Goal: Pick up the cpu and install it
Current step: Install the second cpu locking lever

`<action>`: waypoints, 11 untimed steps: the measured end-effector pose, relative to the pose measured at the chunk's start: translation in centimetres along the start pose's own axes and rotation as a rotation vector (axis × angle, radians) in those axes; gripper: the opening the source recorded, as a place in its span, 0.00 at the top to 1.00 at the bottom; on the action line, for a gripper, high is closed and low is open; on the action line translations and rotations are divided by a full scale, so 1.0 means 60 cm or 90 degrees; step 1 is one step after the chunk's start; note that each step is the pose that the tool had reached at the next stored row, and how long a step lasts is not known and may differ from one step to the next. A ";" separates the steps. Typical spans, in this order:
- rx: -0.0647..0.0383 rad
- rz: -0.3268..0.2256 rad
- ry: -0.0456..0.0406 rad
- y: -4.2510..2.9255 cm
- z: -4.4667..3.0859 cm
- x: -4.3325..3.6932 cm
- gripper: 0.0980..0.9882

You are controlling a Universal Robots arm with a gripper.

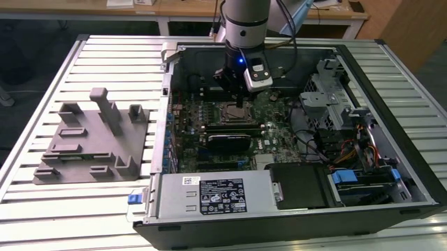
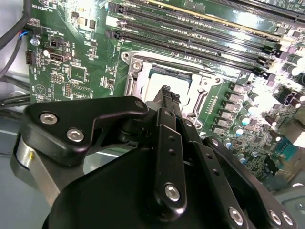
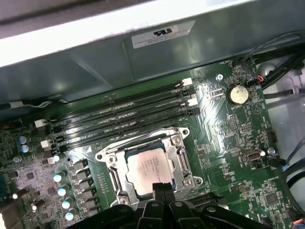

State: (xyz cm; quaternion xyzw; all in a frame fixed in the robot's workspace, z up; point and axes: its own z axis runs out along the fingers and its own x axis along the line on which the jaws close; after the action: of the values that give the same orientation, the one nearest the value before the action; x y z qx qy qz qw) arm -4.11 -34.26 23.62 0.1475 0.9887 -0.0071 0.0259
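The cpu (image 3: 148, 168), a small square chip with a pale silver top, lies flat inside the metal socket frame (image 3: 177, 143) on the green motherboard (image 3: 224, 124). In the second wrist view the cpu (image 2: 156, 85) shows as a pale patch just beyond the black fingers (image 2: 166, 98). My gripper (image 3: 162, 187) hangs directly over the chip's edge, its two slim black fingers pressed together with nothing between them. In the exterior view the gripper (image 1: 241, 104) reaches down into the open computer case, just above the socket (image 1: 234, 111).
A grey plastic fixture (image 1: 91, 137) sits on the slatted table at the exterior view's left of the case. Inside the case are a black heatsink block (image 1: 227, 141), memory slots (image 3: 119, 114), a power supply (image 1: 209, 192) and cabled drive cages (image 1: 349, 120).
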 end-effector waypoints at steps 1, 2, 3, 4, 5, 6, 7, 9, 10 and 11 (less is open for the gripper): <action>0.000 0.000 0.0000 0.000 -0.002 0.000 0.99; 0.000 0.000 0.0000 0.000 -0.004 0.000 0.99; 0.000 0.000 0.0000 0.000 -0.006 0.000 0.99; 0.000 0.000 0.0000 0.000 -0.007 0.000 0.99; 0.000 0.000 0.0000 0.000 -0.009 -0.001 0.99; 0.000 0.000 0.0000 0.000 -0.011 -0.001 0.99; 0.000 0.000 0.0000 0.000 -0.012 -0.001 0.99; 0.000 0.000 0.0000 0.000 -0.014 -0.001 0.99; 0.000 0.000 0.0000 0.000 -0.014 -0.001 0.99; 0.000 0.000 0.0000 0.000 -0.014 -0.001 0.99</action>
State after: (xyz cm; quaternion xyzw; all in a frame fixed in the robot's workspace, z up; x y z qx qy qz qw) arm -4.10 -34.25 24.44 0.1474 0.9887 -0.0070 0.0260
